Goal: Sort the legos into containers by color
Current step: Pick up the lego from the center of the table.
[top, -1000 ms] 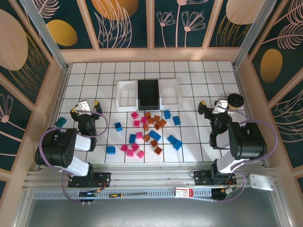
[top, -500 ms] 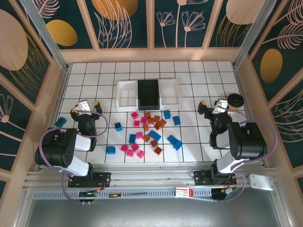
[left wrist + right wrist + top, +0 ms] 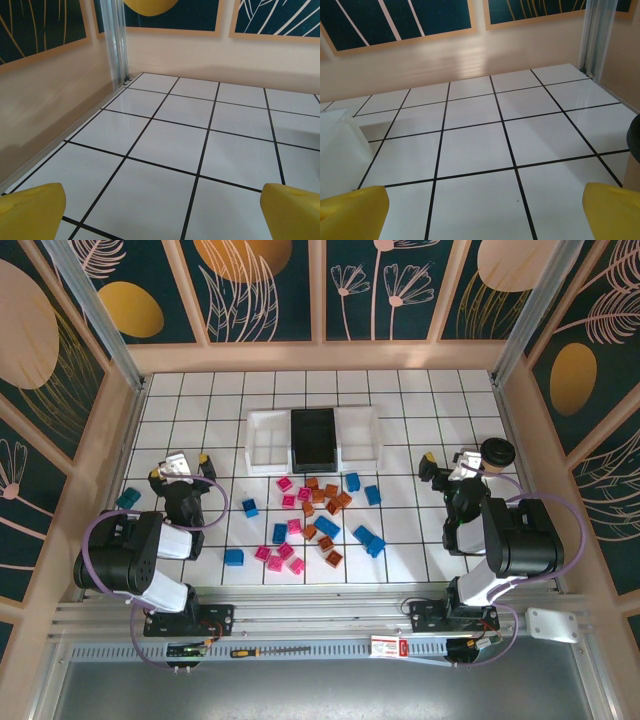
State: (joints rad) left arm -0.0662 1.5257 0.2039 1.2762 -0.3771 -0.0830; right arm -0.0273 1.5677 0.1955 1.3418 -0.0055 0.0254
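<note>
Left gripper (image 3: 180, 467) and right gripper (image 3: 448, 462) both sat wide open, empty, legos (image 3: 327, 527) loose on the surface (image 3: 430, 400) toward its near edge, trays (image 3: 266, 418) behind.

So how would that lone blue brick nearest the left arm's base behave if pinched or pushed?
The blue brick looks like rigid moulded plastic, so it probably won't deform under a pinch. Small and flat-sided, it shouldn't roll. On the glossy tiled table it would likely slide rather than tip when nudged.
</note>
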